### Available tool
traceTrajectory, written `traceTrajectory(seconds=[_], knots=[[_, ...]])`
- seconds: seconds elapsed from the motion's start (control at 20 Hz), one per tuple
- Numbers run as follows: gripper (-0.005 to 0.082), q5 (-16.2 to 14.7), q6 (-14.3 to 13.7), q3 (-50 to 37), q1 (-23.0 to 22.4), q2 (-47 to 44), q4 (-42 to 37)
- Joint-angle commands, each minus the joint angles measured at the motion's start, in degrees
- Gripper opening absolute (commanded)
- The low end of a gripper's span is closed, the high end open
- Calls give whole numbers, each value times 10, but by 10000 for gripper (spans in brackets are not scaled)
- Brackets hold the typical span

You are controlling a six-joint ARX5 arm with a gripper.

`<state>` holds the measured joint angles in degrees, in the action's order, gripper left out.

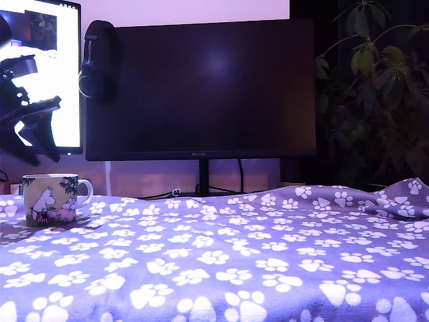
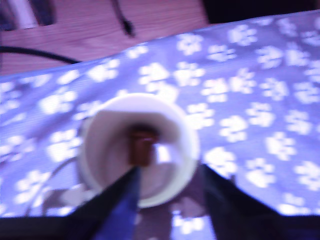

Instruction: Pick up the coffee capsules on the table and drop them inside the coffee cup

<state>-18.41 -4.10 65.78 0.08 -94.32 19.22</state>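
The coffee cup (image 1: pixel 48 199) stands on the paw-print table (image 1: pixel 221 261) at the exterior view's far left, handle toward the right. My gripper (image 1: pixel 39 153) hangs just above it, black fingers pointing down. From the wrist view I look down at a slant into the cup (image 2: pixel 107 165). A brown coffee capsule (image 2: pixel 142 145) shows inside its white opening, blurred. My gripper (image 2: pixel 170 172) is open, its two dark fingers (image 2: pixel 117 205) spread on either side of the cup's rim with nothing between them. No other capsule shows on the cloth.
A large dark monitor (image 1: pixel 201 87) with headphones (image 1: pixel 97 60) hung on its corner stands behind the table. There is a lit screen (image 1: pixel 57 67) at back left and a plant (image 1: pixel 382 87) at back right. Bare wood with cables (image 2: pixel 125 22) lies past the cloth's edge.
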Motion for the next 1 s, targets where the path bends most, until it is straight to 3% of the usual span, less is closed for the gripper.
traceTrajectory(seconds=[0.0,0.65,0.95], knots=[[-19,-11,-5,1,-2,0,-7],[-19,-23,-15,-6,-4,107,-45],[-19,-21,-4,-94,-6,163,-111]])
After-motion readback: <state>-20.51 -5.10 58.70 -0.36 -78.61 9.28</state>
